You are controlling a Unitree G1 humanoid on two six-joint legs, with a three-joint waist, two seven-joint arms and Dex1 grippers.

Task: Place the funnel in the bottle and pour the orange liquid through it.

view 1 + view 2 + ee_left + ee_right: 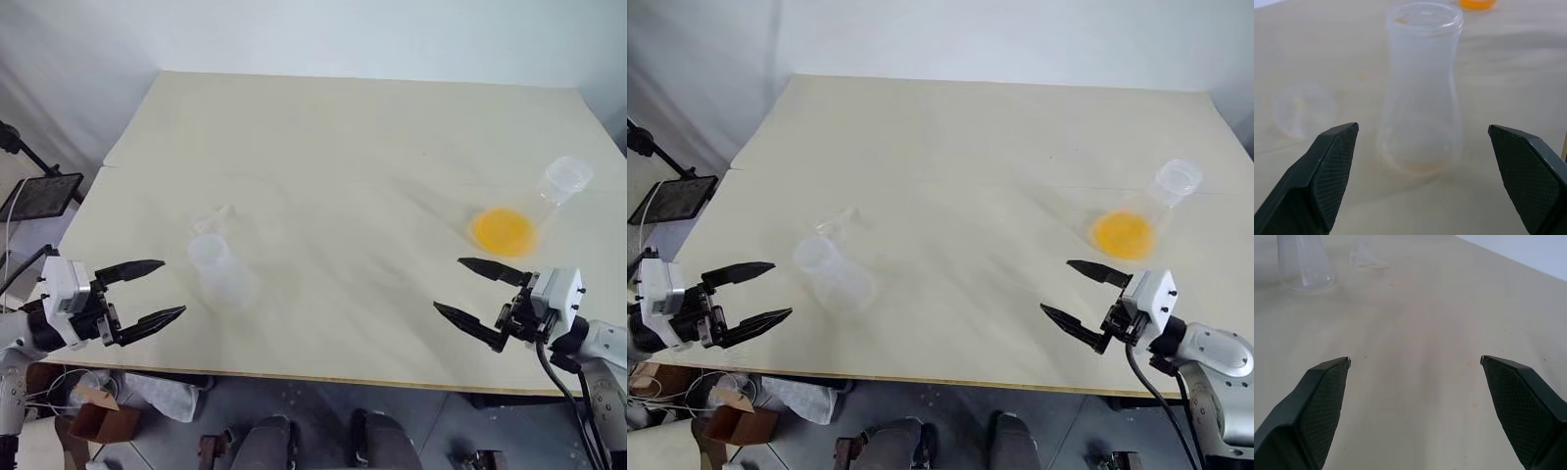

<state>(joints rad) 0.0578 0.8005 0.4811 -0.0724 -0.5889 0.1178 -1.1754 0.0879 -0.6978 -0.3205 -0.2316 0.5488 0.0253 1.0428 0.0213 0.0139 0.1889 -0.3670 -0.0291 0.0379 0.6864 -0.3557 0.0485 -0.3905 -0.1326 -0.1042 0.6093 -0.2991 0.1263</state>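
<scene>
The bottle [219,271], frosted and whitish with a wide round mouth, stands upright and empty on the left part of the bench, and the small clear funnel [217,220] lies on its side just behind it. The orange liquid [504,230] pools shallow in the wide bottom of an upright clear flask [549,196], well apart on the right

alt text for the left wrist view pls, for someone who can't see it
An empty frosted bottle stands upright on the pale table, centred ahead of the left gripper, whose black fingers are spread wide and touch nothing. The small clear funnel lies on the table beside the bottle, and a bit of the orange liquid shows beyond the bottle's mouth.
</scene>
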